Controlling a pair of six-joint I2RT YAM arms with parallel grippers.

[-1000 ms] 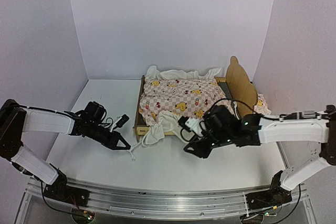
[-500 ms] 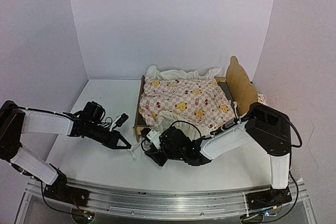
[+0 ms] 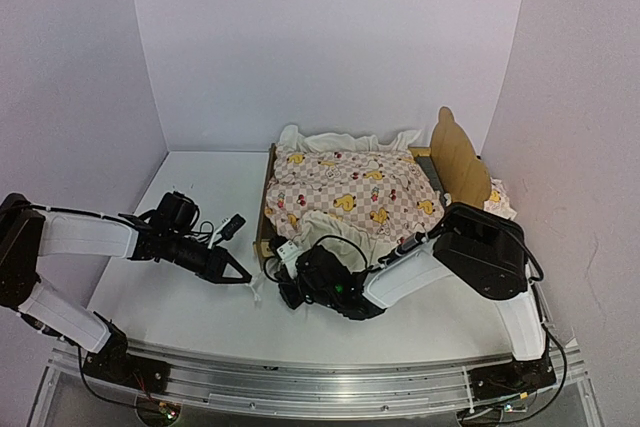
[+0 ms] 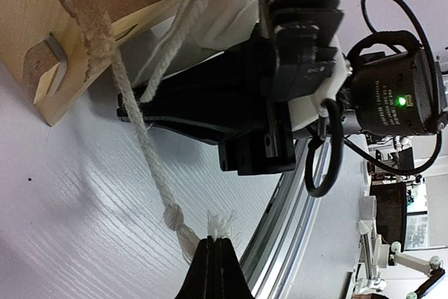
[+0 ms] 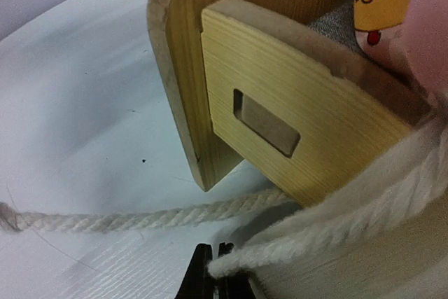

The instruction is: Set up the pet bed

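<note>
Quilt (image 3: pixel 345 187) is draped over pet bed (image 3: pixel 458 157), ruffle (image 3: pixel 335 232) corner left hanging, pillow (image 3: pixel 497 195) left outside by headboard. Left claw (image 4: pixel 214 246) is shut by rope (image 4: pixel 150 166) end, right claw (image 5: pixel 210 257) shut at ruffle.

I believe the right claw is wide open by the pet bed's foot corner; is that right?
Not quite: the right claw is shut, not wide open, as the right wrist view shows. It is by the foot corner of the pet bed.
</note>
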